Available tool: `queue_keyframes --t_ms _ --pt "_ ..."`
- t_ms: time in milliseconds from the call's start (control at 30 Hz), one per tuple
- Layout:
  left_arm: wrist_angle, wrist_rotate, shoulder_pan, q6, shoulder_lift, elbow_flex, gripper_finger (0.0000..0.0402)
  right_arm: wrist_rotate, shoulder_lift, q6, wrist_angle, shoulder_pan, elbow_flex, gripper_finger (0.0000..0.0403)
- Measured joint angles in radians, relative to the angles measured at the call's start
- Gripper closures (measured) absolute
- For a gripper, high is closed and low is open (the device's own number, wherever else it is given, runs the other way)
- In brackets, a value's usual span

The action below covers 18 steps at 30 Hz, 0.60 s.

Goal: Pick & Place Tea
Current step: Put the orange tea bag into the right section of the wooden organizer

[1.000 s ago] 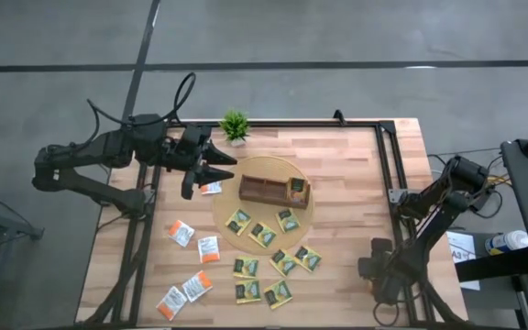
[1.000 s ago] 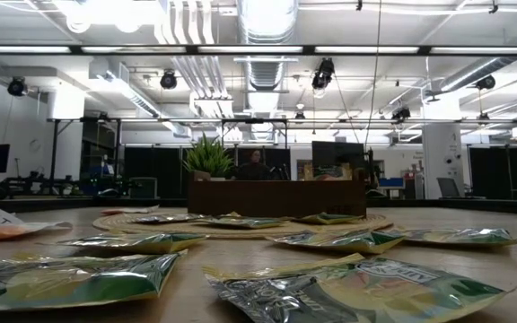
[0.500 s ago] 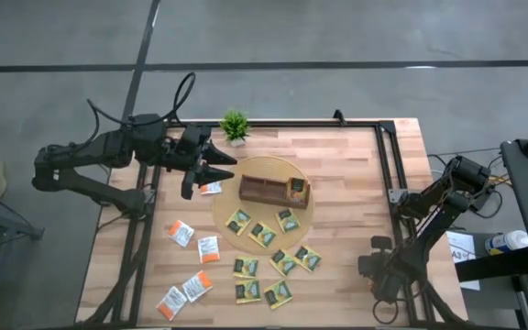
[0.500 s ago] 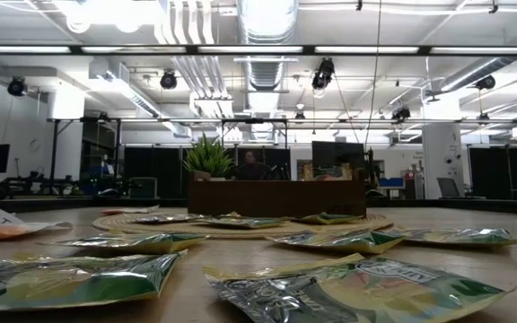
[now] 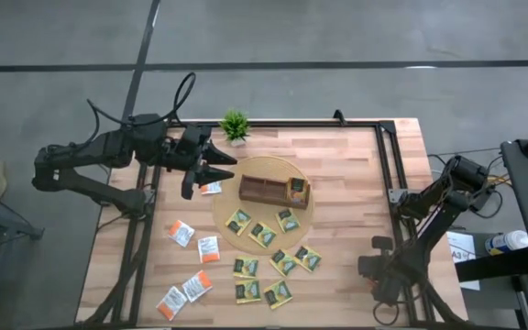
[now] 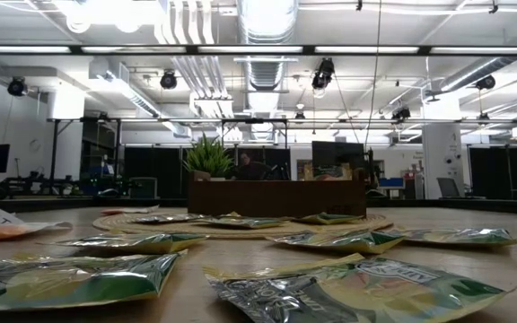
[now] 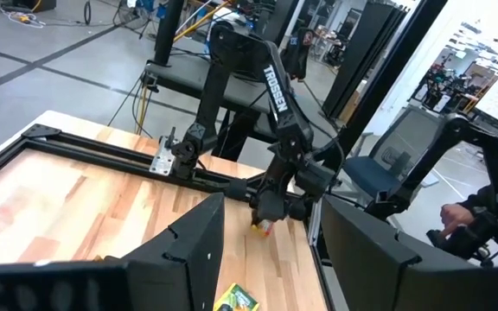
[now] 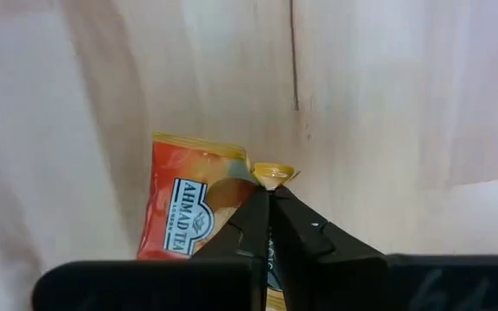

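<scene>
Tea sachets lie flat on the wooden table: green-and-yellow ones (image 5: 263,235) on and near a round woven mat (image 5: 308,220), white-and-orange ones (image 5: 208,248) toward the near left. My right gripper (image 8: 269,212) points down at the table's near right corner, shut on a red tea sachet (image 8: 188,207). In the high view the arm (image 5: 376,268) hides that sachet. My left gripper (image 7: 271,259) hovers open above the table's far left (image 5: 214,171), holding nothing. My right gripper pinches the red sachet's crumpled yellow edge (image 8: 272,174) between its two shut fingertips, coming from above and pointing down. The rest of the sachet spreads out to one side below the fingers. Whether it has left the table, I cannot tell.
A brown compartment tray (image 5: 273,190) stands on the mat's far part. A small green potted plant (image 5: 235,126) stands at the far edge. A black frame rail (image 5: 385,174) runs along the table's right side. Bare wood lies between mat and rail.
</scene>
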Motion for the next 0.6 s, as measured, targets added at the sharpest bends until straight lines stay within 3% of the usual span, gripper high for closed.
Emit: queue_keyframes --t_ms 267,600 --pt "0.000 0.000 0.000 0.000 0.000 0.000 0.0213 0.138 -0.021 -0.028 -0.237 -0.061 0.140 0.0394" --pt "0.000 0.000 0.000 0.000 0.000 0.000 0.0213 0.275 -0.021 -0.212 -0.333 -0.267 0.259 0.0394"
